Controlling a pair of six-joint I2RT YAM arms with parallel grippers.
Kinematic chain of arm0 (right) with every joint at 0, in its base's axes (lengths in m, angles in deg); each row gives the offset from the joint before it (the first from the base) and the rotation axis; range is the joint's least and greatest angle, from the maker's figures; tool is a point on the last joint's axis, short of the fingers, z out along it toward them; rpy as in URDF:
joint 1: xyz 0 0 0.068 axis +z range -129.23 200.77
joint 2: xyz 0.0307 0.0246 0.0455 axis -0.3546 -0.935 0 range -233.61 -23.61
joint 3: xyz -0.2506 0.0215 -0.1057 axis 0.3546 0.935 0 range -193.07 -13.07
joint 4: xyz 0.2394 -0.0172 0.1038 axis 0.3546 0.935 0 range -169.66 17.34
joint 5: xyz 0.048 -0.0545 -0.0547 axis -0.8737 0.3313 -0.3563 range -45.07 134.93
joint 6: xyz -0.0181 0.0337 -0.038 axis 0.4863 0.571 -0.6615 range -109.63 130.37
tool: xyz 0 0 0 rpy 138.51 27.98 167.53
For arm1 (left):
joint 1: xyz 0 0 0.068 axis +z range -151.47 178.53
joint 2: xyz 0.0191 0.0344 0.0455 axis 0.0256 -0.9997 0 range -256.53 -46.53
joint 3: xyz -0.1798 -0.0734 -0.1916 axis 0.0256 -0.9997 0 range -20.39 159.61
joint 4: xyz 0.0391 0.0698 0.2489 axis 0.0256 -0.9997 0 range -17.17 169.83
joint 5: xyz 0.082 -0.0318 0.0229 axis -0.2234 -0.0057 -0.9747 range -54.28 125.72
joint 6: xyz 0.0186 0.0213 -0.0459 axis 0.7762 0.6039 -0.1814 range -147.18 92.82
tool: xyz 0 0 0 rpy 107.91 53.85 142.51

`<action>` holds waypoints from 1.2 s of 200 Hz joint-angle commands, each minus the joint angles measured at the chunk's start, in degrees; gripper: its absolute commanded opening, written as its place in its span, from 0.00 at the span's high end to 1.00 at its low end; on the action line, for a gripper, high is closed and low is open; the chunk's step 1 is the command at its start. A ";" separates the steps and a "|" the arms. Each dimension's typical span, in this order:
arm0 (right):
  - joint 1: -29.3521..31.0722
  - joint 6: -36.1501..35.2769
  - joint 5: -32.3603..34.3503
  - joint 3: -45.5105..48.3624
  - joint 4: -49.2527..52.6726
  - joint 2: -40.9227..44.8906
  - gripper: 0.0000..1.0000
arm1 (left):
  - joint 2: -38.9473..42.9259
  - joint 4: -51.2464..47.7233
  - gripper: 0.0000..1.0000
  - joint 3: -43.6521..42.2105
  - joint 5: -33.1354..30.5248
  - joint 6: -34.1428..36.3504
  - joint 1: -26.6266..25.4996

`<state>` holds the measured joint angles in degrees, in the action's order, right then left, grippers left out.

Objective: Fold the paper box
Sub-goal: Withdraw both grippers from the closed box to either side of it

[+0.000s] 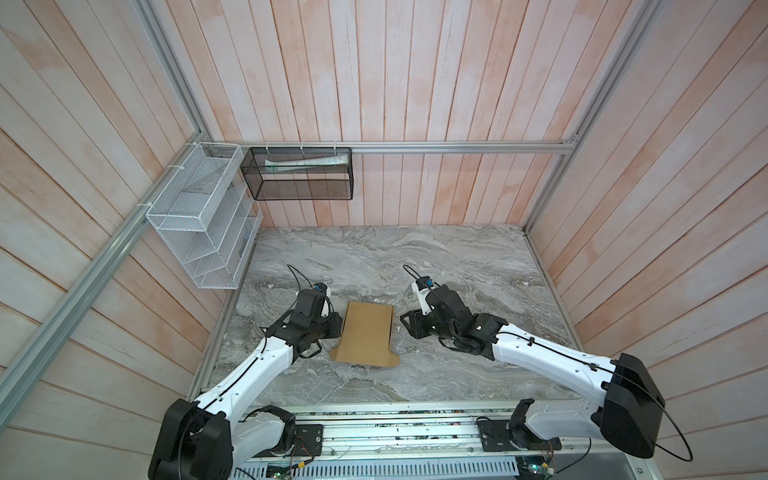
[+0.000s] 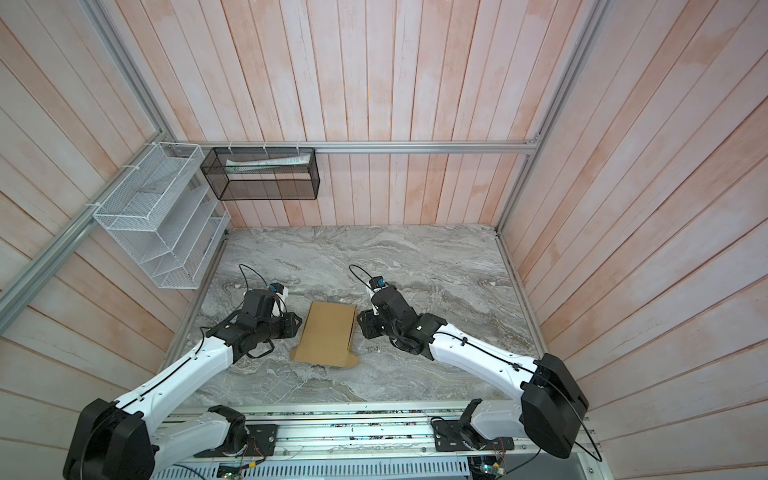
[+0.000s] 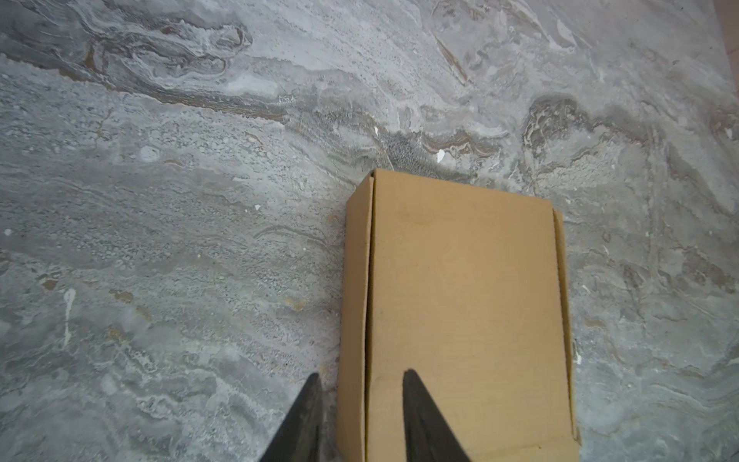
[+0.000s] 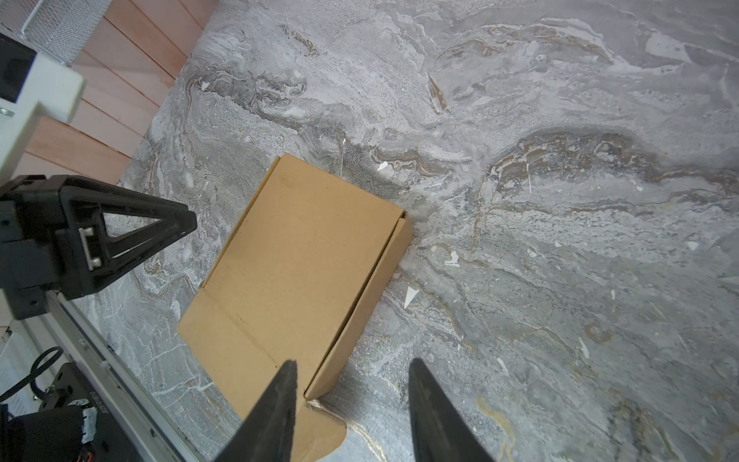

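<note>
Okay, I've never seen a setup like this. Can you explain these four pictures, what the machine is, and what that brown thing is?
This robot has a left arm and a right arm, each ending in a two-fingered gripper. Two pictures look down on the whole scene from above. The other two come from cameras on the wrists, so the dark spikes there are the gripper fingers. On the grey marble table lies the paper box, brown cardboard folded into a shallow closed shape, rounded tabs sticking out at its near end. The left gripper and the right gripper each hover part open near a side wall; neither grips it. A white wire basket and a black wire basket hang behind.
</note>
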<state>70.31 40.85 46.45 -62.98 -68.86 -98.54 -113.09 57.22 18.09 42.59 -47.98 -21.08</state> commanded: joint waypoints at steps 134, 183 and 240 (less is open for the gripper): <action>-5.37 1.39 -5.22 2.31 -6.24 -2.14 0.54 | -8.22 8.07 0.64 -0.81 6.49 3.08 3.89; -6.03 0.20 -7.73 0.60 -6.66 -5.17 0.56 | -9.77 8.52 0.67 -0.90 7.50 3.04 3.89; -6.51 0.70 -8.29 1.61 -8.06 -5.31 0.57 | -10.25 7.89 0.68 -1.77 7.41 1.82 3.88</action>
<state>64.14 41.83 38.96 -60.36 -75.41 -103.46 -123.26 64.70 17.45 49.26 -45.84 -17.48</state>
